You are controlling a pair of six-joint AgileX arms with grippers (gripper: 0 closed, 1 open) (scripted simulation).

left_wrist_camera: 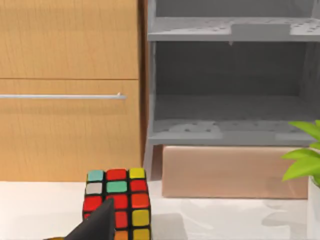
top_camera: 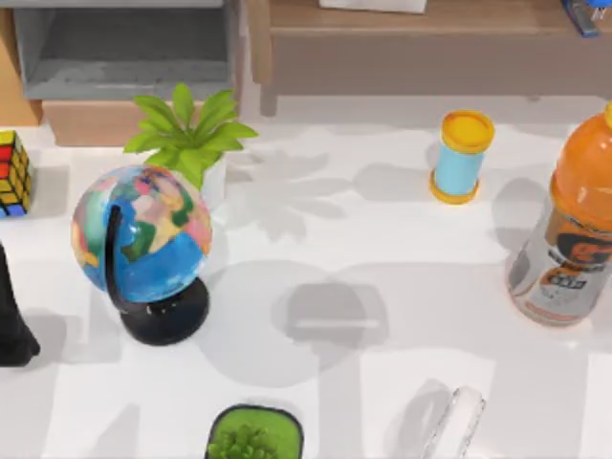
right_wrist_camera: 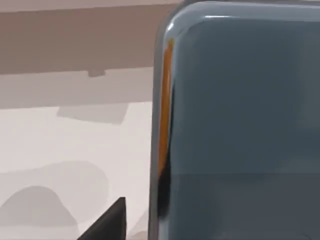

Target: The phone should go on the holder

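A glossy dark grey phone (right_wrist_camera: pixel 240 125) with rounded corners looms beside the right end effector's finger (right_wrist_camera: pixel 107 222); whether it grips, I cannot tell.

Table layout, top view.
Globe (top_camera: pixel 143 251) at left, plant (top_camera: pixel 189 129) just behind it, cube (top_camera: pixel 13 173) at far left edge. Spool (top_camera: pixel 460 156) back right, bottle (top_camera: pixel 571 228) at far right. Potted greenery (top_camera: pixel 254 435) at front centre; possibly a holder (top_camera: pixel 456 423) to its right. Shelf unit (top_camera: pixel 124 50) behind, at the back left.
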